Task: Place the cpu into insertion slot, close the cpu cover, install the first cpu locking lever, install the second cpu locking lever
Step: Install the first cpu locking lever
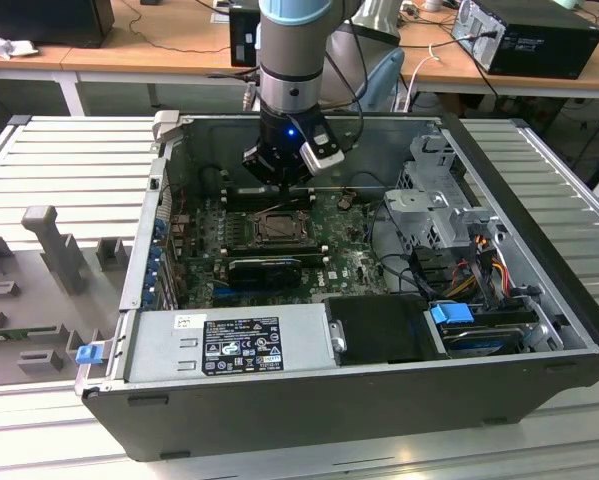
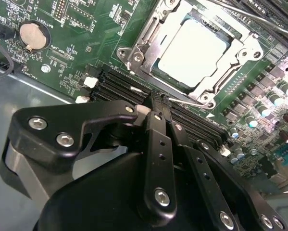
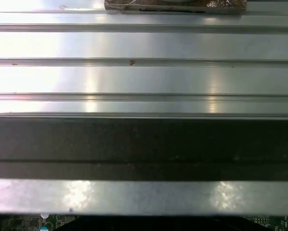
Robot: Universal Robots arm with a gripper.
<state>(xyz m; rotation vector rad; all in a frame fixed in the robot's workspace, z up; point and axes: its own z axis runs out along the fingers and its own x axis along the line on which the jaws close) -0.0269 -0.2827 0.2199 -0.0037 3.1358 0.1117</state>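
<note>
One claw (image 2: 158,103), fingers pressed together, gripping nothing, hovers beside cpu (image 2: 193,53) seated under cpu cover (image 2: 156,36).

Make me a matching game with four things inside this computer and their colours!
Things:
1. cpu
2. motherboard
3. cpu cover
4. gripper

Colours:
A. green
B. black
C. pale silver-grey
D. dark silver frame

Pairs: 1-C, 2-A, 3-D, 4-B
</note>
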